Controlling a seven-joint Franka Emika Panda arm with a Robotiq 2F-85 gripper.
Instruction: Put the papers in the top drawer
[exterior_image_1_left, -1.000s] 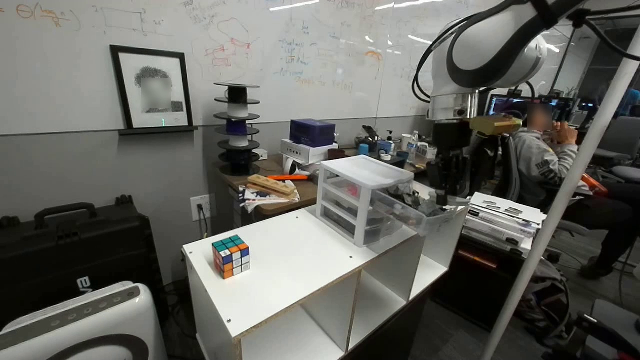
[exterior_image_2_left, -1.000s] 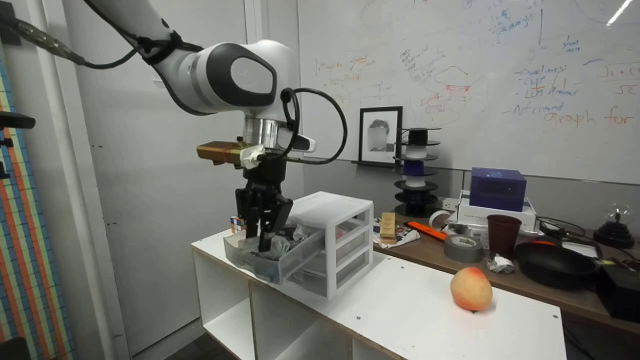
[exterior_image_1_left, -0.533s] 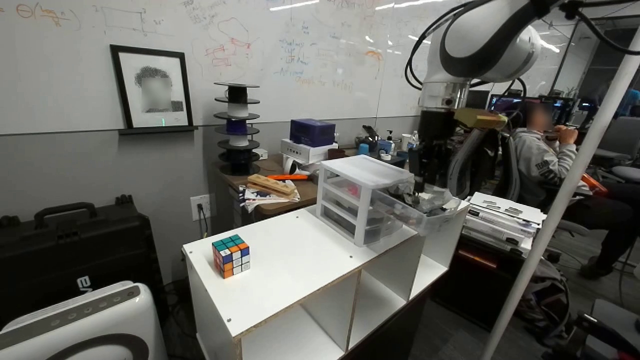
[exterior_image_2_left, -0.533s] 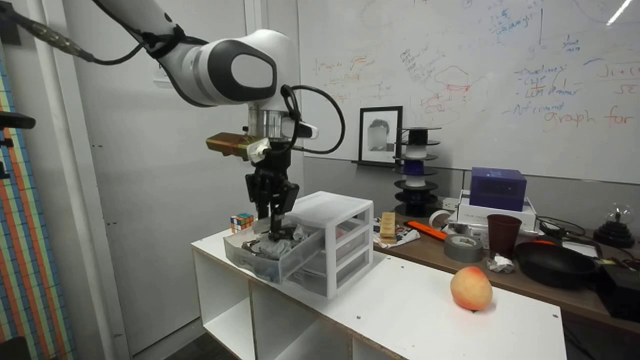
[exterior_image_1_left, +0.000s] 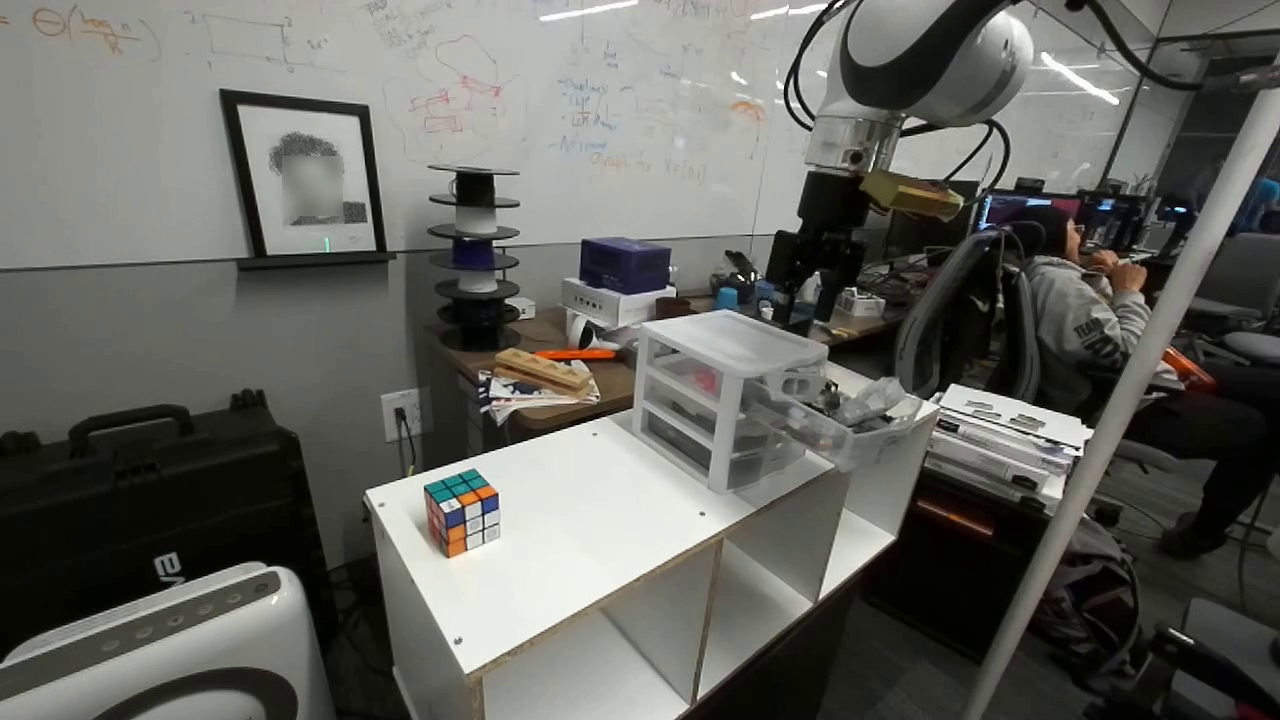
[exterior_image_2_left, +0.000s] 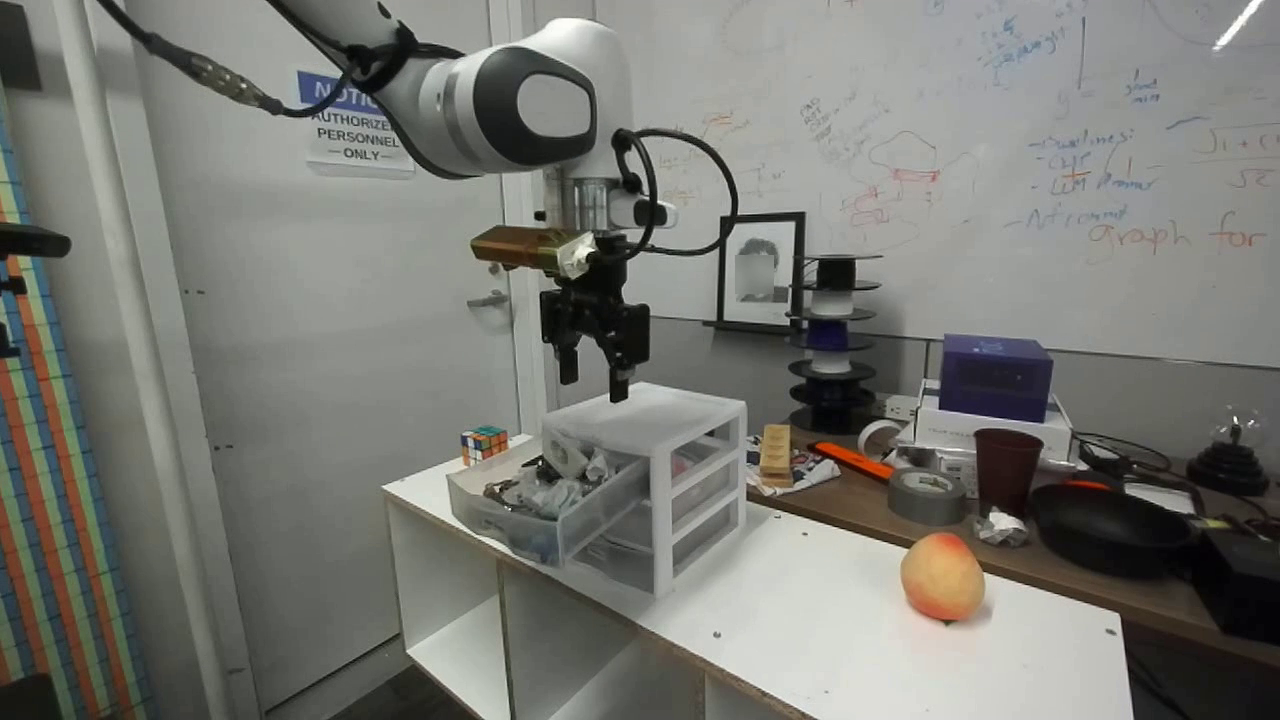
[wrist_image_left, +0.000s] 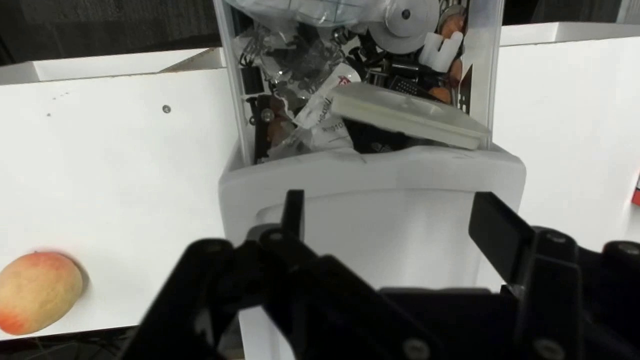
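The top drawer (exterior_image_2_left: 505, 535) is pulled out of the white drawer unit (exterior_image_2_left: 660, 430) and full of bags and hardware; it also shows in an exterior view (exterior_image_1_left: 850, 450) and the wrist view (wrist_image_left: 232, 100). A white printed slip (wrist_image_left: 327, 107) lies among its contents, beside a tilted pale lid-like piece (wrist_image_left: 410, 115). A whitish crumpled scrap (exterior_image_2_left: 1001, 528) lies on the desk by a cup. I cannot tell which are the papers. My gripper (exterior_image_2_left: 595, 383) is open and empty above the unit's top; it also shows in an exterior view (exterior_image_1_left: 805, 318) and wrist view (wrist_image_left: 392, 220).
The unit stands on a white shelf (exterior_image_2_left: 800, 660). A Rubik's cube (exterior_image_1_left: 462, 513) sits at one end and a peach-like fruit (exterior_image_2_left: 942, 577) at the other. A desk (exterior_image_2_left: 1060, 560) behind holds tape, a pan, a dark red cup and boxes.
My gripper has risen out of the top drawer and moved over the unit's top. Its fingers look farther apart. The pale piece now shows at the drawer's inner end.
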